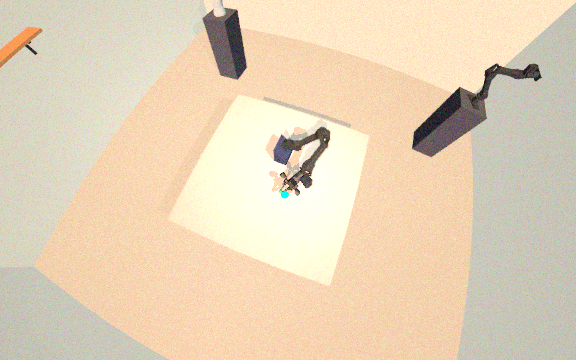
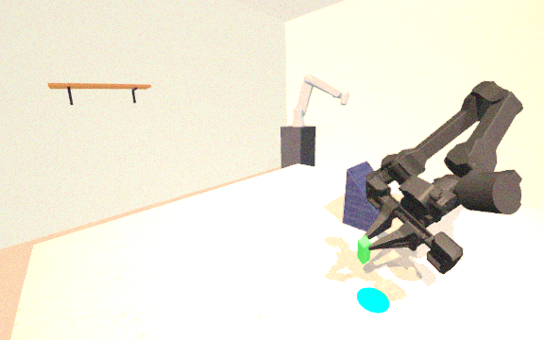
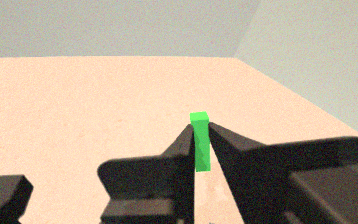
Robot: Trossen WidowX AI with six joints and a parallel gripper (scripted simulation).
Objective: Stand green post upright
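Closed firmly on the green post [image 1: 282, 191] [image 2: 364, 251] [image 3: 202, 145], with the jaws pressed to its two opposite sides near the upper end. Holding it upright or nearly so, with most of its length sticking out below the tips in the exterior view. Not standing in the cyan circle [image 1: 284, 195] [image 2: 372, 300], but near it; too hard to tell whether touching the counter [image 1: 248, 225] [image 2: 182, 264] or just above. Seen from the top, right beside the circle's edge and partly hidden by the jaws.

Bent high at the elbow, then reaching back down toward the post, with the dark arm [image 1: 323, 136] [image 2: 489, 94]. Partly covered by that arm, near the post, at the dark blue block [image 1: 281, 152] [image 2: 359, 200]. Well apart from all this, beyond the counter, at the white arm [image 1: 219, 7] [image 2: 324, 87] on its dark pedestal [image 1: 225, 45] [image 2: 297, 146]. Mounted on the wall, at the orange shelf [image 1: 5, 57] [image 2: 99, 86].
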